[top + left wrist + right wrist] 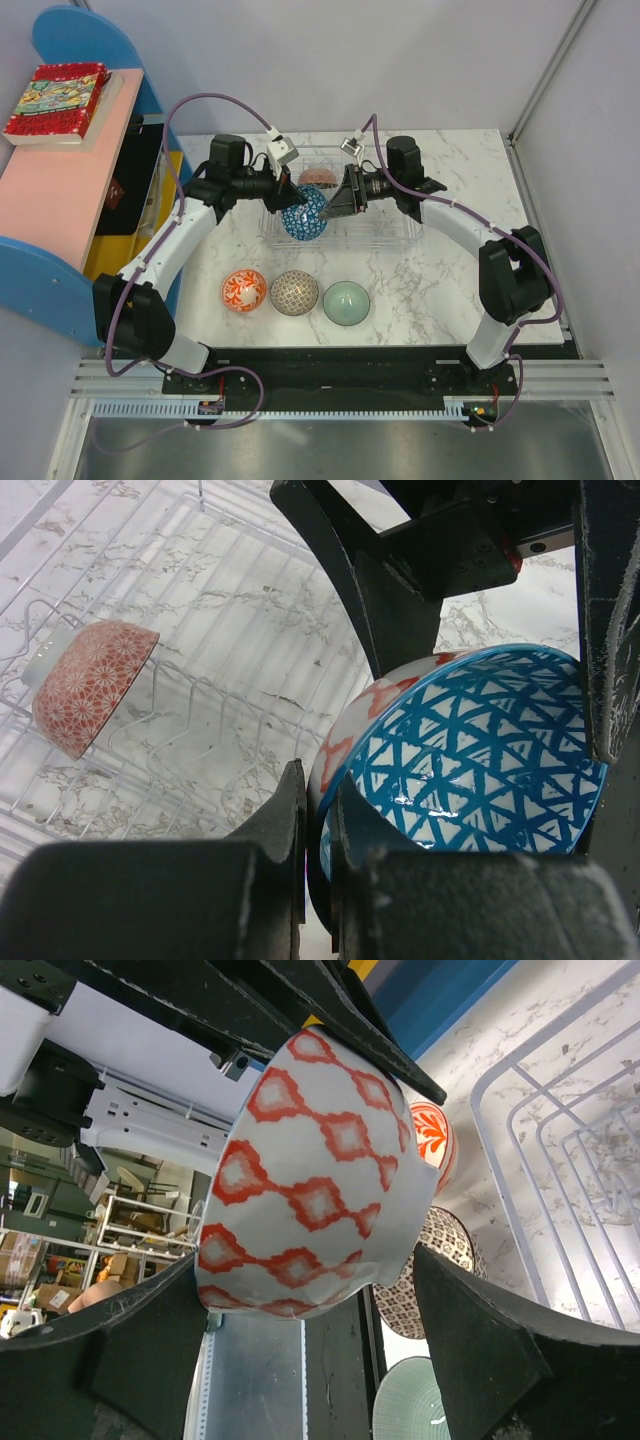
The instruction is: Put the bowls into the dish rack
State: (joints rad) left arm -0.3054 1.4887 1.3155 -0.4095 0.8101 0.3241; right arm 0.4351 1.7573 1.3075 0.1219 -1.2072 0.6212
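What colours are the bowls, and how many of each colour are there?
Orange-red bowl: 1
Beige bowl: 1
Mint-green bowl: 1
Blue-and-white bowl: 1
Reddish-brown bowl: 1
Total: 5

Close up, the left gripper (314, 825) pinches the rim of a blue-and-white bowl (470, 760), round and glossy, with blue triangles inside and red marks on its white outside. The right gripper (500, 695) has a black finger on either side of the bowl. At left, a reddish-brown bowl (90, 685) leans tilted in the clear ribbed dish rack (215, 695) over a white marble table (480, 620).
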